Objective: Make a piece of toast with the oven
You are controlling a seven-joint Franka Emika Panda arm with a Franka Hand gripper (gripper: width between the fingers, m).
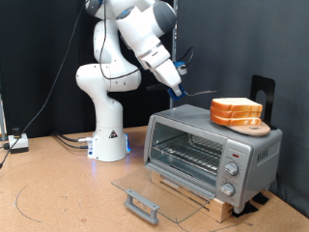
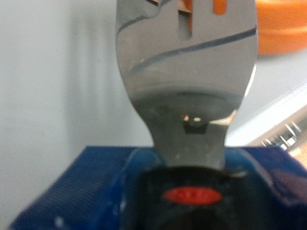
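The oven [image 1: 208, 145] stands at the exterior view's right, its glass door [image 1: 159, 188] folded down flat with the grey bar handle [image 1: 142, 204] in front. The wire rack [image 1: 188, 155] inside is bare. Several bread slices [image 1: 237, 111] are stacked on a round wooden board [image 1: 253, 127] on the oven's top; no single piece of toast lies apart from them. My gripper [image 1: 179, 87] hangs above the oven's left end, to the left of the stack. In the wrist view its blue fingers [image 2: 96, 187] are shut on a metal slotted spatula [image 2: 187, 77] with a black handle.
The arm's white base [image 1: 109, 135] stands on the table to the left of the oven, cables beside it at the left. A black stand [image 1: 263, 92] rises behind the bread. The oven's knobs [image 1: 232, 172] are on its right front. Blurred orange shapes [image 2: 283, 24] lie beyond the spatula.
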